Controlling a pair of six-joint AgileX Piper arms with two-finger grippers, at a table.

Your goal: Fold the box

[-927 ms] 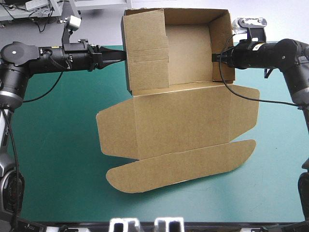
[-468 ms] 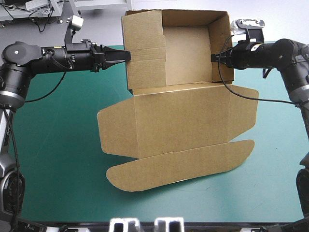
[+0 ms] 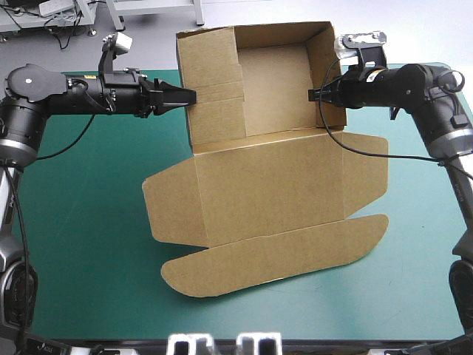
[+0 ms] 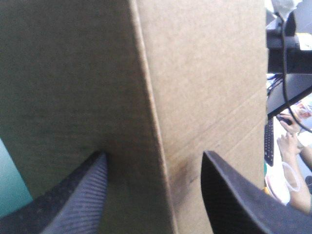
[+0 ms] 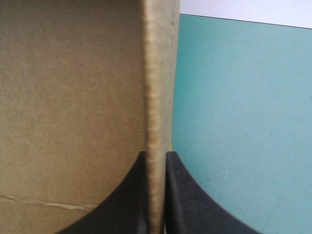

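The brown box (image 3: 273, 185) lies mid-table, its tray part (image 3: 273, 89) at the far side with walls raised and the lid flat toward the near edge. My left gripper (image 3: 191, 95) is at the outside of the tray's left wall (image 3: 214, 81). In the left wrist view its black fingers (image 4: 83, 195) stand apart, open, against the brown box (image 4: 204, 73), a wall corner between them. My right gripper (image 3: 314, 95) is shut on the tray's right wall (image 3: 321, 74). The right wrist view shows the gripper (image 5: 157, 155) pinching that wall's edge (image 5: 157, 73).
The lid's rounded tuck flap (image 3: 281, 251) reaches toward the near edge, and side flaps stick out to both sides. Teal-green cover (image 3: 89, 222) lies bare left and right of the box. The tray's far wall stands at the table's far edge.
The box has slid a little to the left and turned slightly, the right gripper moving with its wall. The left gripper has dropped slightly nearer, still at the left wall.
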